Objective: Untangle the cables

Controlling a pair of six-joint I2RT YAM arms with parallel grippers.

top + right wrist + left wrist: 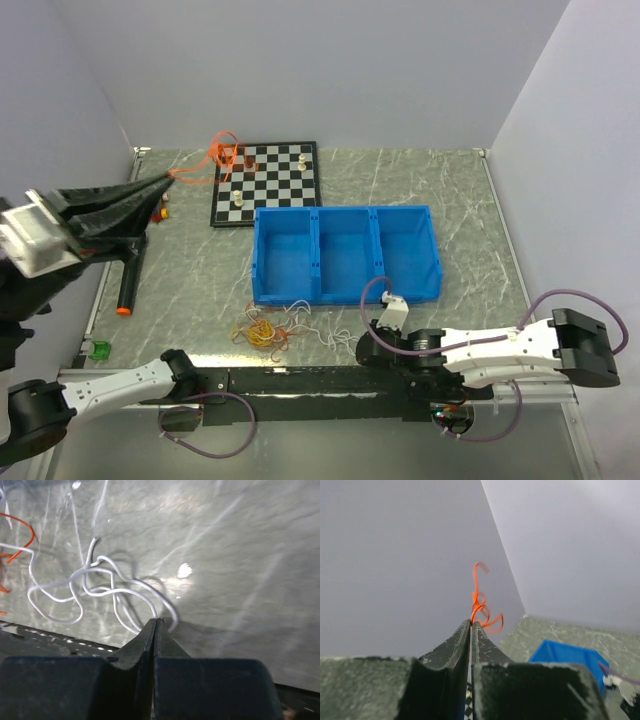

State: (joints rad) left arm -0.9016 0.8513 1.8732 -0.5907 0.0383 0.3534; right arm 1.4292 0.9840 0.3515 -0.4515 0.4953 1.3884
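My left gripper point(172, 176) is raised high over the table's left side. It is shut on an orange cable point(224, 150) that curls in the air off its tip, above the chessboard's far left corner. In the left wrist view the jaws point(471, 623) are closed with the orange cable point(479, 602) curling up out of them. My right gripper point(358, 346) is low at the table's front edge. It is shut point(156, 620) on a loop of the white cable point(91, 555). The white cable point(318, 335) trails left to a tangle of yellow, red and orange cables point(262, 332).
A blue three-compartment bin point(345, 212) stands mid-table, just behind the tangle. A chessboard point(265, 185) with several pieces lies at the back left. A black marker with an orange cap point(128, 285) and a small green object point(100, 350) lie at the left.
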